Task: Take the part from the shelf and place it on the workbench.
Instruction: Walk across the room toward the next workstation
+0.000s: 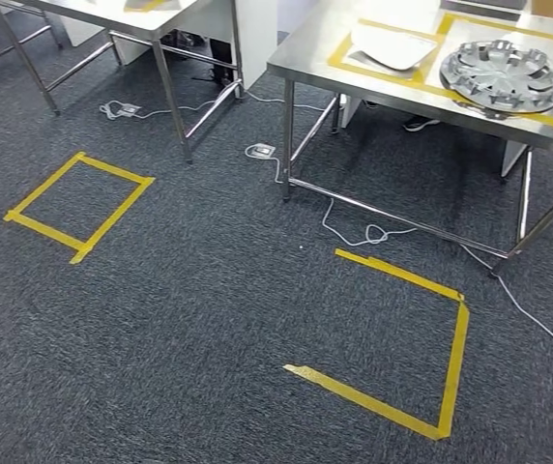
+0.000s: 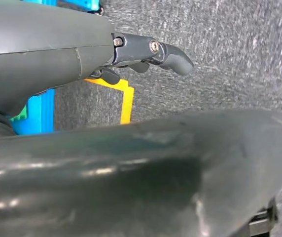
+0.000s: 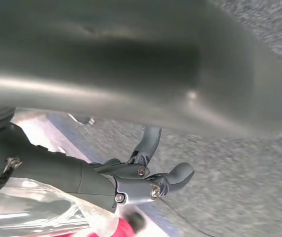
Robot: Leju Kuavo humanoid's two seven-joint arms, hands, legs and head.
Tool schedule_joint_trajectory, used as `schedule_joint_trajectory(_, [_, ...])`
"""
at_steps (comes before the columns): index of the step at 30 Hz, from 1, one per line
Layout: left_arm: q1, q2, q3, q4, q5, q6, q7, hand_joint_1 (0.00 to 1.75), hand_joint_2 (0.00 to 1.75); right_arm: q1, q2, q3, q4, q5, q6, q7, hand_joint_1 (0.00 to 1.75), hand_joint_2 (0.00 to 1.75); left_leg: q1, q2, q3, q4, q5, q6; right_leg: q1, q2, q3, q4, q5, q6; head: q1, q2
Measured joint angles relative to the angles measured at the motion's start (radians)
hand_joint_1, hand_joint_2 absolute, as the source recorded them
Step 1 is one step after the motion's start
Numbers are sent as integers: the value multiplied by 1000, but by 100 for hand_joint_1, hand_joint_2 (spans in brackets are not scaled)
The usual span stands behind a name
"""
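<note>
From my head view I look down on dark grey carpet [image 1: 208, 319] with two squares of yellow tape [image 1: 76, 205] stuck on it, one to my left and a larger, partly open one [image 1: 412, 338] ahead to my right. A white cable [image 1: 346, 230] snakes across the floor beneath a steel workbench [image 1: 310, 58] at the upper right. Yellow tape frames two bays on its top. In the right-hand bay lies the part [image 1: 504, 75], a silver wheel cover, flat inside its frame. In the bay beside it rests a white tray-like sheet [image 1: 393, 45]; I cannot tell whether it carries anything. A second table [image 1: 150, 19] stands further off to the left.

My left hand [image 2: 147, 52] hangs over the carpet, its fingers [image 2: 176, 59] stretched out and slightly apart, holding nothing. Beyond it I see a strip of yellow tape and something blue [image 2: 39, 111].

My right hand [image 3: 151, 177] also hangs above the carpet, with the fingers [image 3: 180, 175] spread loosely and nothing between them. Something clear and glossy [image 3: 39, 212] and a red patch [image 3: 126, 228] sit near it, too blurred for me to name.
</note>
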Motion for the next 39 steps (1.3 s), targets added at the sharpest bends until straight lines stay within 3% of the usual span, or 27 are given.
schedule_joint_trajectory(2, [-3, 0, 0, 0, 0, 0, 0, 0, 0, -1, 0, 0, 0, 3, -1, 0, 0, 0, 0, -22, -9, 4, 2, -11, -2, 33, 36, -66, 8, -7, 0, 0])
schedule_joint_trajectory(4, [-2, -1, 0, 0, 0, 0, 0, 0, 0, -1, 0, 0, 0, 9, -2, 1, 0, 0, 3, -45, -19, 5, 6, -24, -2, 18, 42, -74, 7, -15, -1, 0])
schedule_joint_trajectory(5, [0, 0, 1, 0, 0, 0, 0, 0, 0, -2, 0, 0, 0, 12, -2, 1, 0, 0, 4, -38, -24, 11, 2, -30, -3, 5, 44, -78, 9, -21, -1, 0])
schedule_joint_trajectory(7, [0, 0, 1, 0, 0, 0, 0, 0, 0, -2, 1, 0, 0, 16, -1, 0, 0, 0, 3, 8, -53, 72, -38, -40, -7, -23, 48, -86, 13, -31, -7, 0])
schedule_joint_trajectory(9, [-3, 0, 1, 0, -1, -1, 0, 0, 0, -1, 1, 0, 0, 20, 1, 0, 0, 0, 7, 57, -118, 204, -105, -51, -5, -55, 49, -87, 10, -37, -12, 0])
schedule_joint_trajectory(10, [-3, 0, 2, 0, -1, -2, 0, 0, 0, 0, 1, 0, 1, 22, 3, 0, 0, 0, 10, 65, -148, 264, -127, -56, -4, -72, 49, -87, 9, -38, -12, 0])
schedule_joint_trajectory(11, [-3, 0, 2, 0, -1, -2, 0, 0, 0, 0, 1, 0, 1, 24, 4, 0, 0, 0, 13, 69, -163, 296, -130, -59, -4, -87, 50, -87, 7, -37, -12, 0])
schedule_joint_trajectory(12, [-1, 0, 3, 0, -1, -3, 0, 0, 0, -1, 1, 0, 1, 26, 4, 0, 0, 0, 15, 72, -158, 287, -113, -61, -4, -101, 51, -86, 6, -36, -12, 0])
schedule_joint_trajectory(13, [0, 0, 4, 0, -1, -3, 0, 0, 0, -3, 1, 1, 1, 28, 5, 0, 0, 0, 17, 78, -135, 241, -81, -61, -4, -113, 53, -86, 4, -34, -12, 0])
schedule_joint_trajectory(15, [0, 1, 7, 0, -1, -3, 0, 0, 0, -5, 1, 2, 1, 32, 5, 0, 0, 0, 13, 122, -63, 102, -18, -56, -1, -136, 59, -85, -2, -27, -13, 0])
schedule_joint_trajectory(17, [-5, 1, 8, 0, -2, -3, 0, 0, 0, -5, 1, 2, 1, 34, 5, 1, 0, 0, 7, 158, -25, 22, 0, -44, 6, -157, 61, -84, -11, -15, -11, 0])
schedule_joint_trajectory(19, [-6, 0, 9, 0, -5, -2, 0, 0, 0, -7, 1, 2, 1, 36, 5, 2, 0, 0, 4, 143, -27, 16, -4, -32, 8, -180, 70, -86, -16, -5, -10, 0])
schedule_joint_trajectory(20, [-4, 0, 9, 0, -6, -2, 0, 0, 0, -10, 1, 2, 1, 37, 5, 2, 0, 0, 5, 132, -28, 15, -3, -26, 5, -181, 73, -83, -22, 1, -9, 0])
schedule_joint_trajectory(22, [-2, 1, 10, 0, -8, -1, 0, 0, 0, -14, 1, 2, 1, 38, 5, 3, 0, 0, 7, 110, -29, 13, 2, -14, 2, -138, 57, -39, -56, 10, -7, 0])
schedule_joint_trajectory(24, [-4, 0, 10, 0, -8, 0, 0, 0, 0, -13, 1, 3, 3, 38, 7, 4, 0, 0, 6, 86, -32, 12, 5, -6, 1, -79, -5, 86, -121, 12, -3, 0])
schedule_joint_trajectory(25, [-5, 0, 11, 0, -9, 0, 0, 0, 0, -10, 1, 3, 4, 38, 8, 5, 0, 0, 4, 72, -34, 12, 6, -3, 1, -66, -43, 157, -147, 10, -3, 0])
schedule_joint_trajectory(26, [-5, 0, 11, 0, -9, 0, 0, 0, 0, -8, 1, 3, 5, 38, 9, 6, 0, 0, 2, 57, -34, 12, 7, -2, 2, -60, -71, 206, -155, 7, -3, 0])
schedule_joint_trajectory(27, [-5, 0, 11, 0, -9, 0, 0, 0, 0, -6, 1, 2, 6, 38, 9, 7, 0, 0, 1, 42, -33, 13, 7, -1, 3, -57, -85, 220, -143, 4, -3, 0])
schedule_joint_trajectory(29, [-4, 0, 12, 0, -10, 0, 0, 0, 0, -5, 1, 2, 6, 38, 10, 8, 0, 0, -1, 13, -29, 13, 6, -1, 4, -44, -57, 132, -70, -4, -3, 0])
schedule_joint_trajectory(31, [-5, -1, 12, 0, -11, -1, 0, 0, 0, -6, 1, 2, 7, 39, 10, 8, 0, 0, -2, -13, -30, 15, 5, -4, 1, 8, -5, 1, -9, -11, -4, 0])
schedule_joint_trajectory(33, [-7, -1, 12, 0, -12, -1, 0, 0, 0, -6, 1, 2, 8, 40, 10, 8, 0, 0, 0, -37, -37, 17, 7, -14, 0, 42, 23, -57, 2, -15, -5, 0])
schedule_joint_trajectory(35, [-5, -1, 12, 0, -12, -1, 0, 0, 0, -6, 2, 2, 9, 42, 11, 9, 0, 0, 5, -57, -44, 18, 10, -27, 1, 22, 30, -65, 4, -22, -4, 0])
schedule_joint_trajectory(37, [-3, 0, 13, 0, -14, -1, 0, 0, 0, -7, 4, 3, 9, 44, 11, 9, 0, 0, 3, -22, -60, 52, -14, -38, -2, -7, 37, -74, 7, -33, -8, 0])
schedule_joint_trajectory(39, [-6, 0, 13, 0, -15, -1, 0, 0, 0, -5, 4, 3, 9, 46, 11, 9, 0, 0, 2, 40, -111, 162, -75, -47, -1, -40, 43, -78, 6, -40, -13, 0])
